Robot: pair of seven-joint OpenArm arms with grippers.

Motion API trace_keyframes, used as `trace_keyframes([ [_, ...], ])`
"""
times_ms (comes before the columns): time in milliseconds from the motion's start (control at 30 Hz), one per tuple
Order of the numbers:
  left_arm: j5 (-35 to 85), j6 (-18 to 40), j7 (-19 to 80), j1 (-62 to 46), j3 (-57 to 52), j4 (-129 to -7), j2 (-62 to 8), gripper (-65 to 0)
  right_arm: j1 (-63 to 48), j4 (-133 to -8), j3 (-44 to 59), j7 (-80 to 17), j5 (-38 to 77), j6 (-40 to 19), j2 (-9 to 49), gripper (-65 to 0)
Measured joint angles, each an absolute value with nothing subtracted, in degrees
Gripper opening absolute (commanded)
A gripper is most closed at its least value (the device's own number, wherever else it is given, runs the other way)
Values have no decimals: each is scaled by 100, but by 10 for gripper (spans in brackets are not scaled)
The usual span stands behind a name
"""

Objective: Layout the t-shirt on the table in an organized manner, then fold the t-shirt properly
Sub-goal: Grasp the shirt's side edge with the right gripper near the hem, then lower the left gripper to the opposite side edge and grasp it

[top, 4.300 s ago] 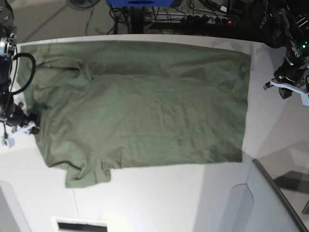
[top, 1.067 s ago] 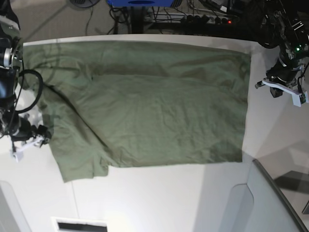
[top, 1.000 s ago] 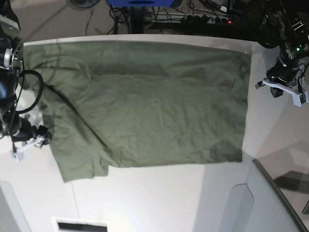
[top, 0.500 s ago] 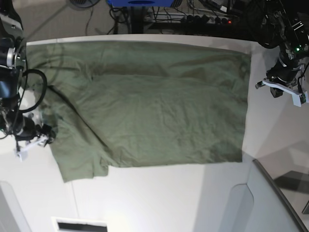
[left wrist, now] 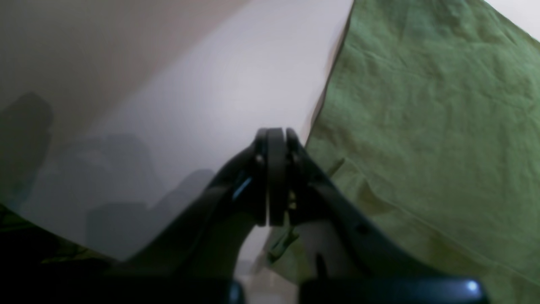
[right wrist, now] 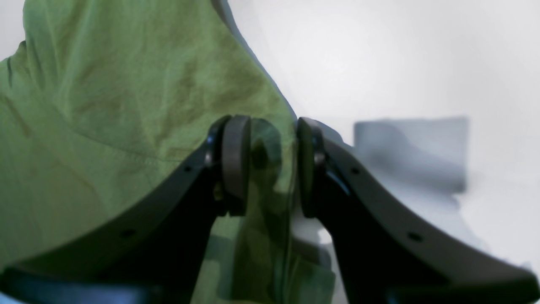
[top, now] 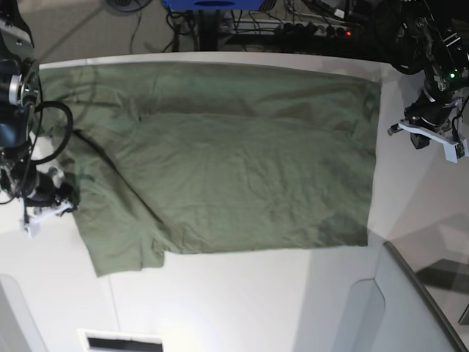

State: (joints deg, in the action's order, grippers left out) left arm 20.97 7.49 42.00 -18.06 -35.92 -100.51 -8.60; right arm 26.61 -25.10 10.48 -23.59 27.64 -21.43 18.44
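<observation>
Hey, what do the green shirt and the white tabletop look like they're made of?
The t-shirt looks like soft woven or knit fabric, probably cotton: matte olive, with fine creases and a stitched hem seen in the left wrist view. The table looks like a hard, smooth white panel, maybe laminate or painted board: it is mostly matte with a faint sheen and soft shadows.

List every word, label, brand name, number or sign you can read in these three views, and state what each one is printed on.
None: no readable text appears in any view.
The t-shirt is plain olive green, with no print showing and no label in view.
The table is bare white, without markings.
The left hand and right hand carry no lettering.
The equipment behind the table is too dark and small to show any writing.
</observation>
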Motion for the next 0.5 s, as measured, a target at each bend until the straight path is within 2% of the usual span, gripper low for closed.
trace_keyframes([
  [33, 2097, 749, 4200, -1804, -3592, -10053, -860, -650, 2661, -2510, 1048, -2362, 2764, -2143, 1844, -524],
  [100, 2097, 749, 4200, -1793, -3592, -10051, -860, -650, 2659, -2510, 1048, -2436, 2742, -2141, 1852, -641],
  [367, 2104, 768, 4169, -1347, -3592, -9920, -886, -650, 2611, -2602, 1048, -2471, 2738, -2145, 1852, -650],
  [500, 2078, 766, 4219, -972, -3564, -9478, -982, -650, 2342, -3586, 1048, -2873, 2679, -2139, 1822, -650],
])
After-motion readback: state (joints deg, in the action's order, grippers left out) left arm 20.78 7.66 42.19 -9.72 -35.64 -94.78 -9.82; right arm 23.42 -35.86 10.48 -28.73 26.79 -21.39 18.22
